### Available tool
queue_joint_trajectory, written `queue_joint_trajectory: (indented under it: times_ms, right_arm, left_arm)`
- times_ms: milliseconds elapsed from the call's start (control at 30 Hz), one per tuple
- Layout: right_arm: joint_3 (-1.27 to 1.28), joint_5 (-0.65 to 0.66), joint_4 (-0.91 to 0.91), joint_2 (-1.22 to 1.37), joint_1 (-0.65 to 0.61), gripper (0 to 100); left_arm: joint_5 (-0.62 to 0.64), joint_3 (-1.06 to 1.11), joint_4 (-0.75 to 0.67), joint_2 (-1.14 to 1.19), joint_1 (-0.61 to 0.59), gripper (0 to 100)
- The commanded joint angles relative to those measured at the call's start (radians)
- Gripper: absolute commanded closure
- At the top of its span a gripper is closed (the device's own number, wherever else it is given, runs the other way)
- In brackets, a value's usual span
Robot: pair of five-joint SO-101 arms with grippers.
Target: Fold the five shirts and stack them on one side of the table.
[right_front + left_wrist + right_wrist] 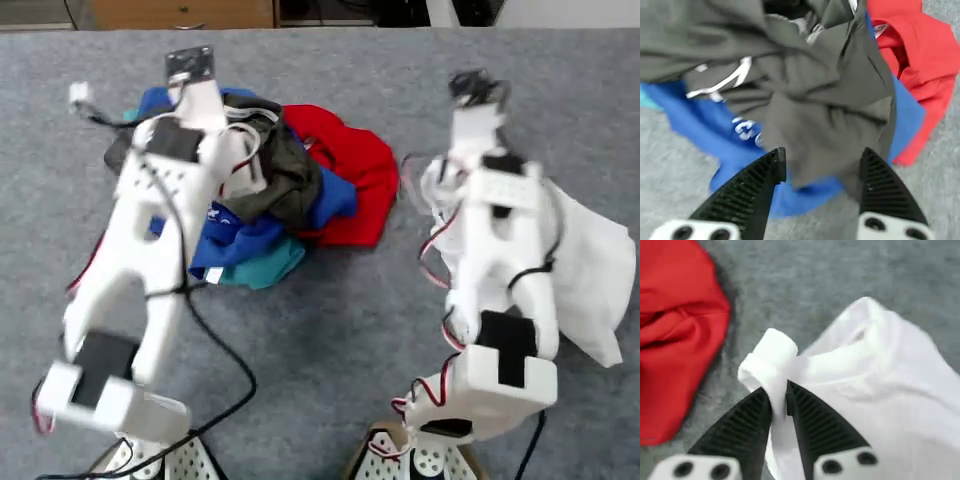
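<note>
- Two shirts matter here: the right claw (778, 390) is pinched on a fold of the white shirt (880, 390); the left claw (823, 155) gapes over the grey shirt (825, 90).
- Limp, light cloth, I'd say; grip hems or shoulders.

Four shirts lie crumpled together, unfolded. The dark grey shirt (290, 170) (815, 90) is on top, bunched. The blue shirt (240, 240) (715, 130) spreads beneath it. The red shirt (350, 170) (920, 50) (675, 340) adjoins both. The teal shirt (265, 265) shows at the blue one's near edge. The white shirt (590, 260) (880, 390) lies rumpled near the red one, not touching it, one edge rolled and lifted.
</note>
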Motion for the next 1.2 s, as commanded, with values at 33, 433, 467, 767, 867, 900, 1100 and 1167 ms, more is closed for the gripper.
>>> queue_joint_trajectory:
  times_ms: [33,433,467,767,867,900,1100,1167]
  right_arm:
    - [0.222,-0.1,-0.315,-0.056,-0.041,99.6]
    - [0.2,-0.046,-0.358,-0.05,0.005,99.6]
    - [0.2,-0.043,-0.358,-0.05,0.004,99.6]
    - [0.2,-0.043,-0.387,-0.05,0.002,99.6]
    - [0.2,-0.043,-0.385,-0.048,0.001,99.6]
    - [0.2,-0.043,-0.385,-0.048,0.001,99.6]
    - [0.2,-0.043,-0.385,-0.048,-0.001,99.6]
    - [0.2,-0.043,-0.385,-0.048,-0.004,99.6]
  left_arm:
    - [0.044,-0.199,-0.051,0.259,-0.009,74]
    - [0.046,-0.741,-0.069,0.912,-0.075,99]
    - [0.044,-0.792,-0.031,0.931,-0.087,98]
    - [-0.095,-1.005,0.213,1.026,-0.465,98]
    - [-0.21,-1.063,0.238,1.017,-0.628,98]
    - [-0.245,-1.096,0.245,1.017,-0.677,98]
    - [-0.35,-1.31,0.347,1.024,-0.861,98]
    - [-0.35,-1.361,0.387,1.024,-0.864,98]
